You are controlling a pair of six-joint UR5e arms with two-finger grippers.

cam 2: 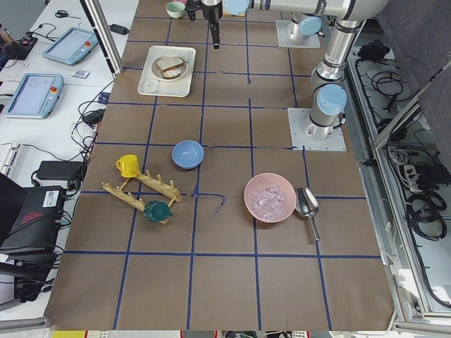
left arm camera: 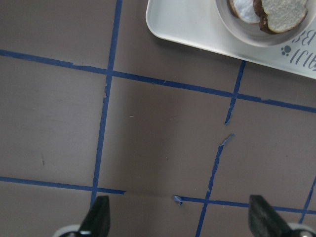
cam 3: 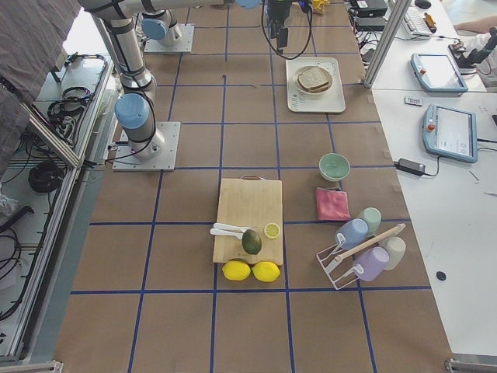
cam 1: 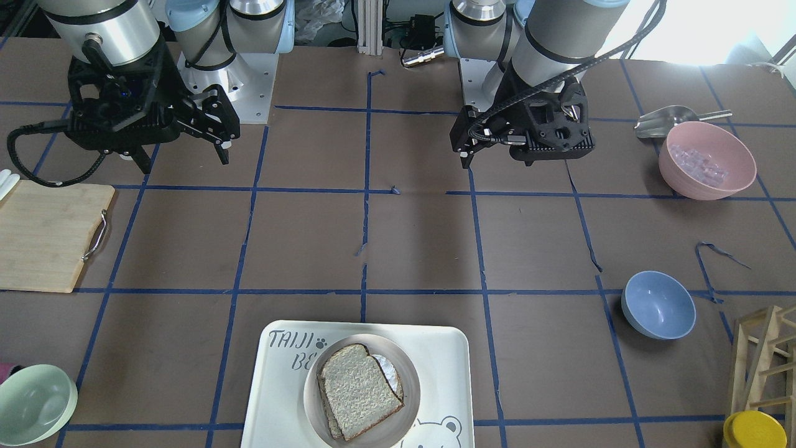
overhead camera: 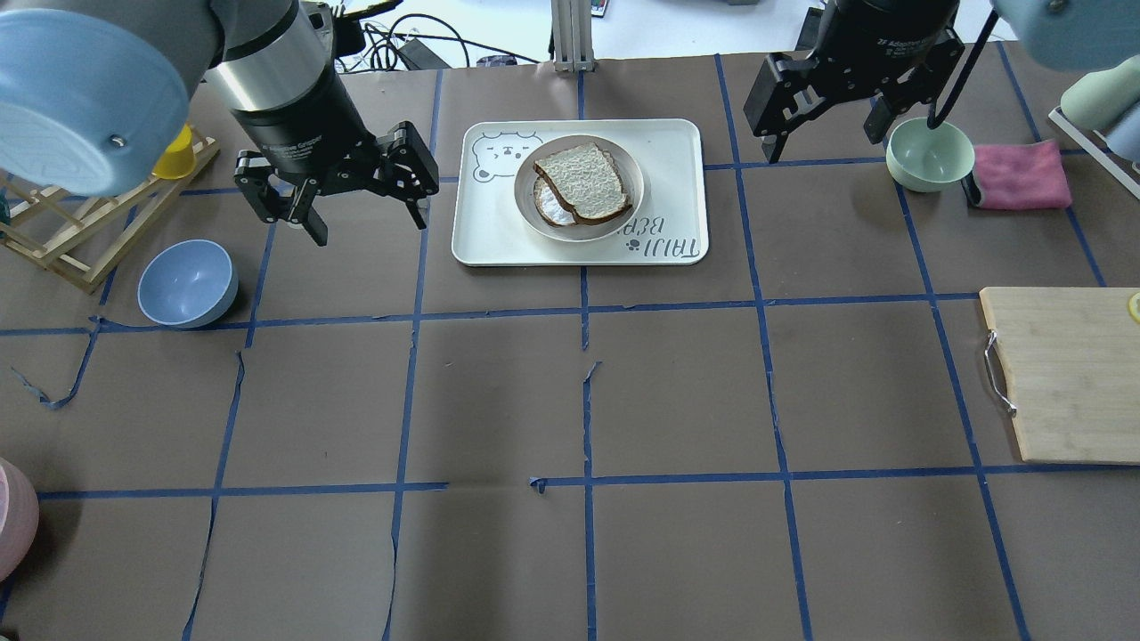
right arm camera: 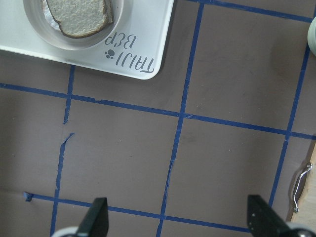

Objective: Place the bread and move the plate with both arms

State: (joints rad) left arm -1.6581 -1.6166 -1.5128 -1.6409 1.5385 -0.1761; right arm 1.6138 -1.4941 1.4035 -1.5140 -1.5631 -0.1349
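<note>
Left gripper (left arm camera: pixel 180 219) spread, empty | right gripper (right arm camera: pixel 178 217) spread, empty | bread (overhead camera: pixel 583 181) on plate (overhead camera: pixel 632 176)

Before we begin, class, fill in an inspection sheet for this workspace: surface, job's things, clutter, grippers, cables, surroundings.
Surface: table covered in brown paper with a blue tape grid; tape torn in places.
Job's things: bread lies on the plate, over a white-topped slice; the plate sits on the tray.
Clutter: blue bowl, green bowl, pink cloth, cutting board, pink bowl of ice, scoop, wooden rack.
Grippers: left gripper open, empty, beside the tray; right gripper open, empty, near the green bowl.
Cables: black cable loops off the right wrist.
Surroundings: tablets on the side desk.
</note>
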